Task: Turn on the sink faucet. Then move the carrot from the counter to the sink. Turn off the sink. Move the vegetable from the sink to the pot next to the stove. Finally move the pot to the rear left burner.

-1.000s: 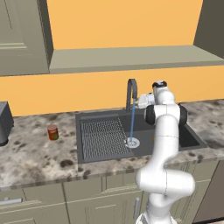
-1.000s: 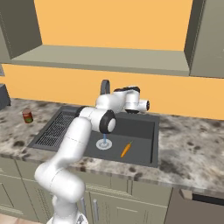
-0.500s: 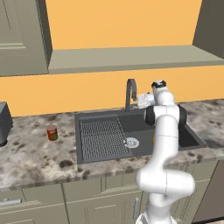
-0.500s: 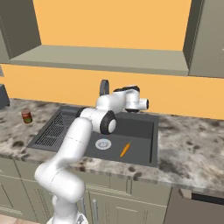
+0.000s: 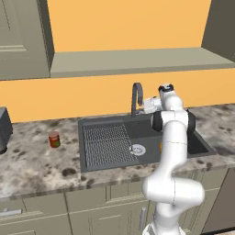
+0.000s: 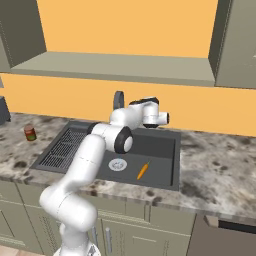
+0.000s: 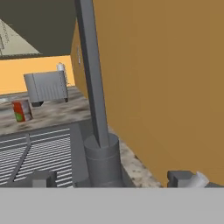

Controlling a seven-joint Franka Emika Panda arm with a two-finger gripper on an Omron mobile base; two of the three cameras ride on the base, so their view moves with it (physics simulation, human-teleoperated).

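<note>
Water no longer runs from the sink faucet (image 5: 136, 97): a second ago a blue stream fell onto the drain, now the spout is dry. Its dark column (image 7: 97, 100) rises between the two fingertips (image 7: 43, 178), and they do not touch it. The gripper (image 7: 114, 180) is wide open and holds nothing. The carrot (image 6: 143, 170) lies in the sink (image 6: 165, 151), just beside the round drain (image 6: 117, 164). On the counter (image 5: 32, 160) stands a red can (image 5: 54, 139).
</note>
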